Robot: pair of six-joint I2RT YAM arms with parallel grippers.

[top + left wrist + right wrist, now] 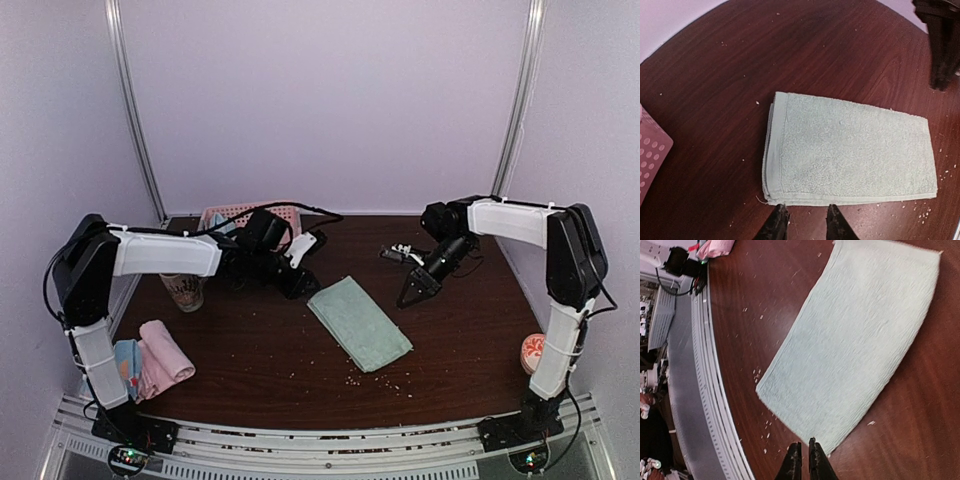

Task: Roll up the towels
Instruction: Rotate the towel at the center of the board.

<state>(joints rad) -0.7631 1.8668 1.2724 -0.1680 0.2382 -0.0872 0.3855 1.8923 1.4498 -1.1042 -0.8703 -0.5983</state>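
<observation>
The folded green towel (358, 322) lies flat mid-table (260, 350), ready for rolling, so the left claw (806, 216) stands parted and empty just beside one corner, while the right claw (803, 449), pinched shut on nothing, hovers near the opposite side.

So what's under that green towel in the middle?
The green towel lies flat on the table, folded in layers; nothing pokes out, but whatever is beneath it is covered.
</observation>
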